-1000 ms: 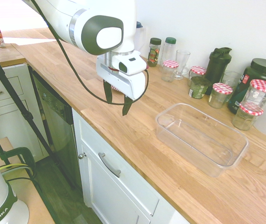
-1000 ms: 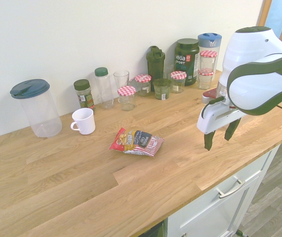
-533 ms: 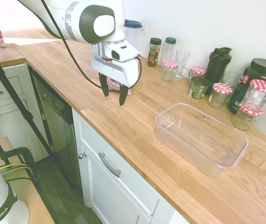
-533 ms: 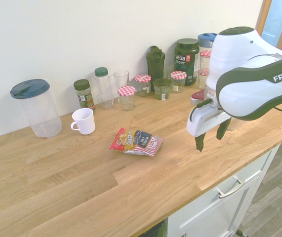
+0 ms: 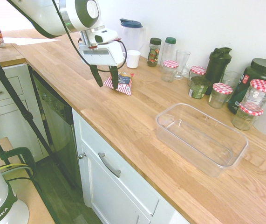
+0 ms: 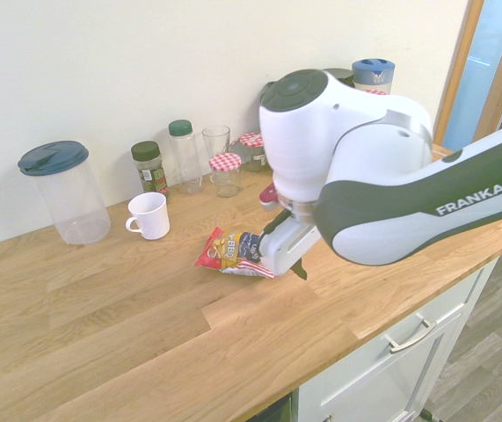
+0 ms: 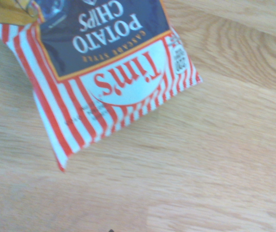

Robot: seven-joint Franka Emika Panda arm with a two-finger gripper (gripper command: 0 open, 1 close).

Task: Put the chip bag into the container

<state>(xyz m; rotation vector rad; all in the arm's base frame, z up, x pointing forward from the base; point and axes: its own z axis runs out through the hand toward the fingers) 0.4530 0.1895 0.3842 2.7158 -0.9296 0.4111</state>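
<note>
1. The chip bag [image 5: 120,82] lies flat on the wooden countertop [image 5: 123,121], just in front of a white mug [image 5: 133,59] and a lidded clear pitcher [image 5: 129,35]; nothing grips it. The wrist view shows its striped end [image 7: 106,87] unlifted on the wood.
2. The gripper [image 5: 105,84] hangs above the near edge of the bag, its two dark fingers apart and pointing down, with nothing between them. In the second exterior view the arm's bulk hides most of the gripper [image 6: 284,261]; only the bag [image 6: 229,251] beside it is plain.
3. The container [image 5: 201,138] stands empty farther along the countertop, well apart from the bag, in front of a row of jars [image 5: 222,94] and bottles [image 5: 216,64].
4. Progress, as judged: only the approach is made. Grasping, carrying and releasing into the tub all remain.
</note>
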